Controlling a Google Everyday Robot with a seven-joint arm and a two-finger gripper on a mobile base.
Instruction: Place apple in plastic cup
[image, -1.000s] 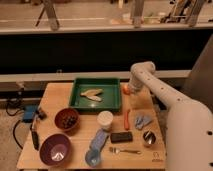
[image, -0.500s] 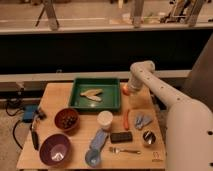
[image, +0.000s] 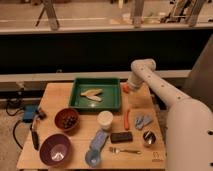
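The apple (image: 124, 88) shows as a small orange patch at the table's far edge, just right of the green tray (image: 80, 102). My gripper (image: 127, 89) hangs down from the white arm right at the apple, touching or around it; I cannot tell which. The plastic cup (image: 105, 120), white and upright, stands in front of the tray near the table's middle, well in front of the gripper. A long thin red-orange thing (image: 127, 120) lies to the right of the cup.
The tray holds a pale forked object (image: 92, 94). A brown bowl (image: 66, 119), a purple bowl (image: 55, 148), a blue bottle-like thing (image: 97, 142), a black block (image: 121, 137), a fork (image: 125, 150), a metal cup (image: 148, 137) and a grey-blue cloth (image: 143, 120) crowd the front half.
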